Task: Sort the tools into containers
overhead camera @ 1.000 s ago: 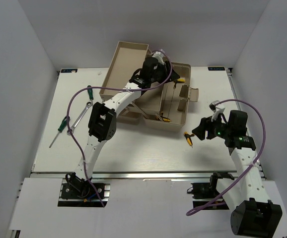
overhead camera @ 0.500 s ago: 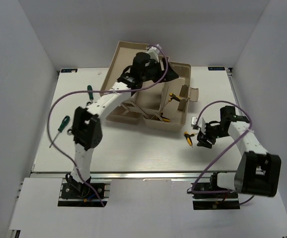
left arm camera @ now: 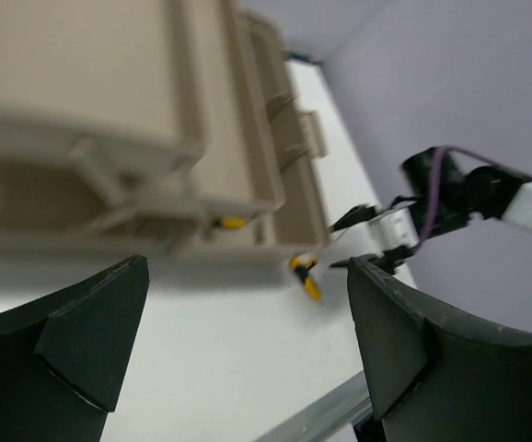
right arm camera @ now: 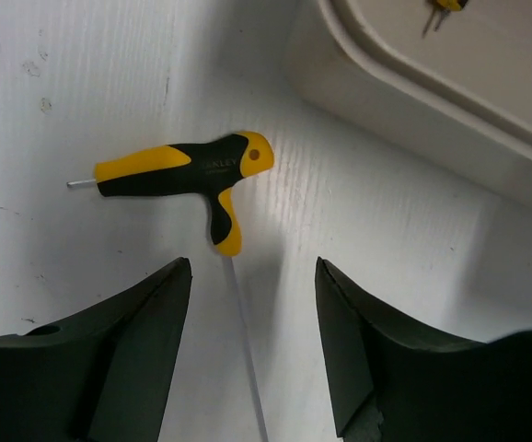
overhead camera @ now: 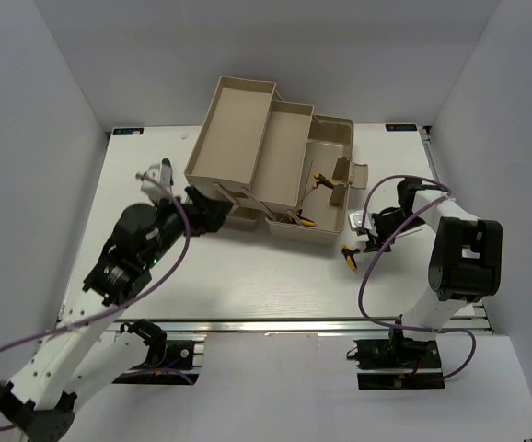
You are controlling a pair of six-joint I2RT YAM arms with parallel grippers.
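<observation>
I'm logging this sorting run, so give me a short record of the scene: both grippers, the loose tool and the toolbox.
left gripper: open, empty, beside the toolbox's left trays
right gripper: open, low over the table, fingers either side of the hex key's shaft
loose tool: yellow-and-black T-handle hex key, lying flat on the table in front of the toolbox
toolbox: beige, folded open, two yellow-handled tools inside

Probably a robotics lab: plain white walls (overhead camera: 45, 110) enclose a white table (overhead camera: 248, 276) edged with aluminium rail (overhead camera: 275, 325).
</observation>
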